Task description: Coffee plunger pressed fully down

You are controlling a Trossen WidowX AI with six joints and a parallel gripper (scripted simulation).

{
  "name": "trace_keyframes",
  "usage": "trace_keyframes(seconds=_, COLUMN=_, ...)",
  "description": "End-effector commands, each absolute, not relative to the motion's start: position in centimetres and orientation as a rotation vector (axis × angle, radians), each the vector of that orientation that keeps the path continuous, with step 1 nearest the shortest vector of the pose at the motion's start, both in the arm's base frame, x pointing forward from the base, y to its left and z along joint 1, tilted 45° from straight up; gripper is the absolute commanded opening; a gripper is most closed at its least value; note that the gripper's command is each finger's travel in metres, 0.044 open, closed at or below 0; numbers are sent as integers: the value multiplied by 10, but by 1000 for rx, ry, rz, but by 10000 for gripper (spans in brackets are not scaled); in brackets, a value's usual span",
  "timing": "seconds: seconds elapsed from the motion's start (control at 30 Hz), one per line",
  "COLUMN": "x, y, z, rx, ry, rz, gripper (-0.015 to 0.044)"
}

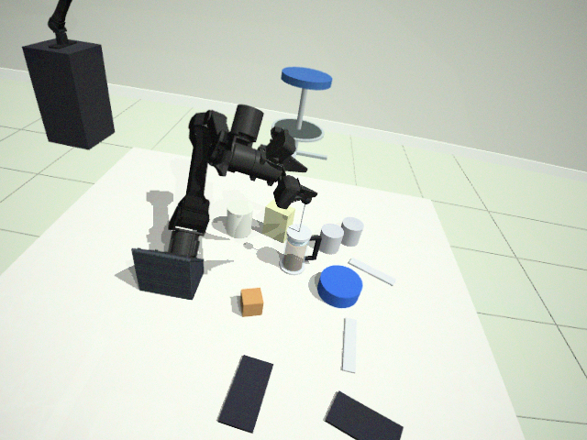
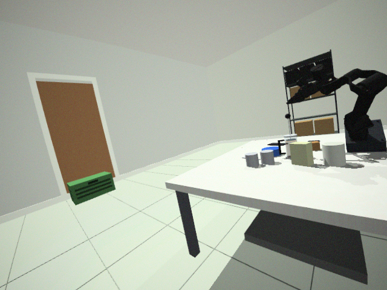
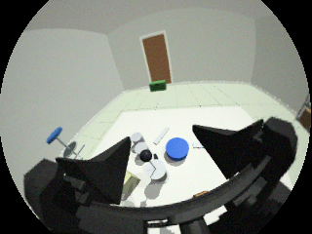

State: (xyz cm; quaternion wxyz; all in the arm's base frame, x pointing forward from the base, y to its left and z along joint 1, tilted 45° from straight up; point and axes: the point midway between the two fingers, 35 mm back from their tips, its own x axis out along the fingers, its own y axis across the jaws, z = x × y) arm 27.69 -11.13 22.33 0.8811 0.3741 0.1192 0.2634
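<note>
From above: white counter (image 1: 426, 331) on pale green floor tiles, grey wall behind. Coffee press (image 1: 296, 249) upright mid-counter, handle toward two grey cylinders (image 1: 341, 234), yellow box (image 1: 278, 220) just behind, plunger rod still raised. Claw (image 1: 303, 192) spread wide above the rod, holding nothing. Blue disc (image 1: 339, 286), orange cube (image 1: 251, 301), two white strips and two dark slabs nearer the front edge. Blue stool (image 1: 305, 78) and dark pedestal (image 1: 68, 92) on the floor beyond.

From the side: brown door (image 2: 73, 132) in the far wall, green crate (image 2: 91, 186) at its foot, metal shelf (image 2: 311, 93) behind the counter.

From the wrist: plunger knob (image 3: 146, 155) below, between the two parted fingers, touching neither.
</note>
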Motion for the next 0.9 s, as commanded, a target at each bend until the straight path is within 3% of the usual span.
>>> trace_keyframes(seconds=0.0, x=277, y=-97, z=211, rx=639, ry=280, rz=570, gripper=440)
trace_keyframes(seconds=0.3, x=265, y=-77, z=211, rx=463, ry=279, rz=623, gripper=440)
trace_keyframes(seconds=0.87, x=245, y=-51, z=212, rx=635, ry=374, rz=646, gripper=440)
